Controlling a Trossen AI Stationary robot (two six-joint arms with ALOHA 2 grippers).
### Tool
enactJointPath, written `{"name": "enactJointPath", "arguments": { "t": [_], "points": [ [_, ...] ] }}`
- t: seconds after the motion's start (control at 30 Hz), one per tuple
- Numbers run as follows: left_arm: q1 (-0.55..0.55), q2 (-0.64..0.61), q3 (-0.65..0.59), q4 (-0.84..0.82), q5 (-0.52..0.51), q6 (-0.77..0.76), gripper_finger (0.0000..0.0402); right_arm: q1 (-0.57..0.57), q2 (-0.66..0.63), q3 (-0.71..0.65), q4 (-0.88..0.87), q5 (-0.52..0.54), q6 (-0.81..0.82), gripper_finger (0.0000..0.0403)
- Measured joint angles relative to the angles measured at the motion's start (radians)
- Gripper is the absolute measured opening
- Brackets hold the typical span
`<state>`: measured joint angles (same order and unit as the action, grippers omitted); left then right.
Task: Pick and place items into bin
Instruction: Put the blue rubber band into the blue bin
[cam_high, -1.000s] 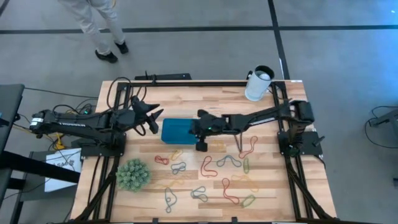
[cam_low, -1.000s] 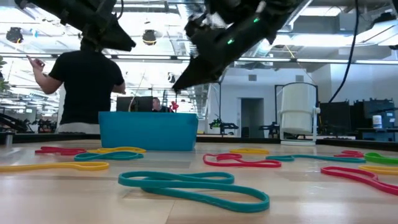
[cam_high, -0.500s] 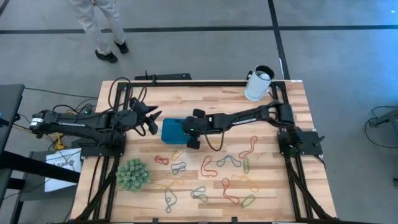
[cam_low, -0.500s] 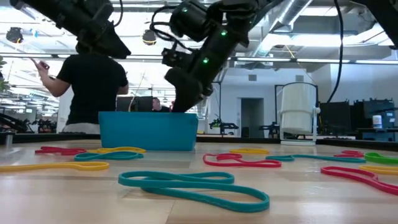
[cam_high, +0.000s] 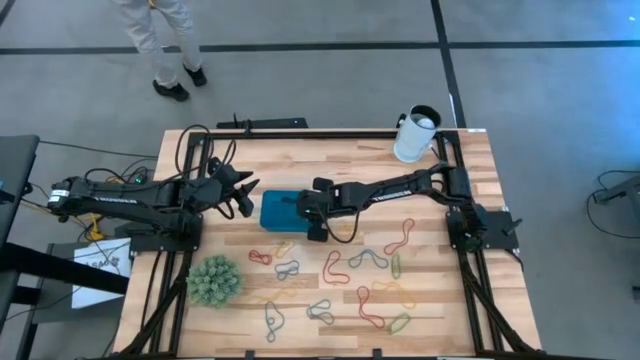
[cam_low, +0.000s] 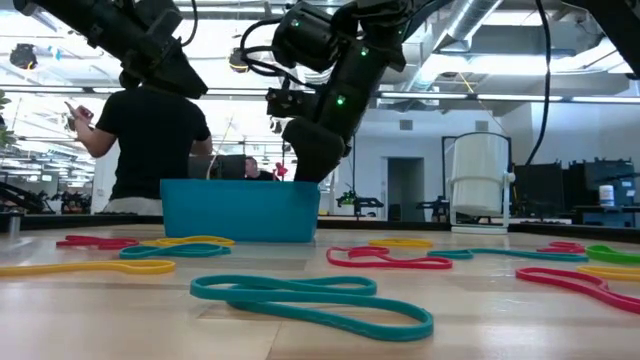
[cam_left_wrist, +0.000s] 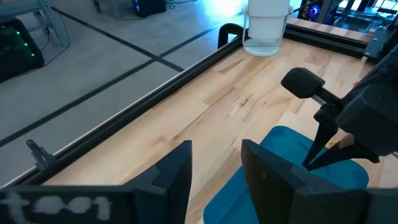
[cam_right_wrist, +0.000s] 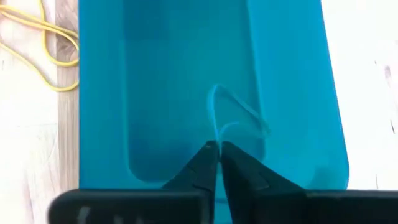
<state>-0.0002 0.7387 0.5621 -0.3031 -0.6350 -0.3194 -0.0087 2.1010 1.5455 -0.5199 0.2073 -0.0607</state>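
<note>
Right wrist view shows the right gripper (cam_right_wrist: 217, 163) pinched nearly closed on a thin band (cam_right_wrist: 225, 115) dangling over the teal bin (cam_right_wrist: 99, 93) at frame centre; best to part the fingers only while inside its walls, the left gripper (cam_high: 243, 193) waiting open at the bin's left.

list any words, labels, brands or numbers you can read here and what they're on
Nothing can be read with certainty.
Left arm: a line of pale lettering along it, too small to read.
Flat white thing beside the table's left edge: dark marks, too blurred to read.
Blue bin, white cup, rubber bands: no text visible.
</note>
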Motion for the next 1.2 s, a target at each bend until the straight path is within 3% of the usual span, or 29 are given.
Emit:
{"name": "enactJointPath", "arguments": {
  "t": [0.23,0.47,0.63,0.8,0.97,1.07,1.2],
  "points": [
    [0.0,0.0,0.0,0.002,0.0,0.0,0.013,0.009,-0.007,0.0,0.009,0.001,-0.076,0.0084],
    [0.0,0.0,0.0,0.002,0.0,0.0,0.013,0.021,-0.055,0.0,-0.021,0.004,-0.081,0.0102],
    [0.0,0.0,0.0,0.003,0.047,0.0,0.013,0.051,-0.169,0.0,-0.097,0.002,-0.098,0.0102],
    [0.0,0.0,0.0,0.014,0.272,0.0,0.013,0.086,-0.334,0.0,-0.254,0.003,-0.096,0.0102],
    [-0.032,0.0,-0.001,0.018,0.456,0.0,0.013,0.138,-0.474,0.0,-0.565,-0.005,0.034,0.0102],
    [-0.077,0.0,-0.001,0.037,0.453,0.0,0.013,0.19,-0.562,-0.056,-0.662,-0.006,0.147,0.0102],
    [-0.14,0.0,-0.001,0.078,0.379,0.02,0.013,0.274,-0.704,-0.246,-0.568,-0.043,0.24,0.0102]
  ]
}}
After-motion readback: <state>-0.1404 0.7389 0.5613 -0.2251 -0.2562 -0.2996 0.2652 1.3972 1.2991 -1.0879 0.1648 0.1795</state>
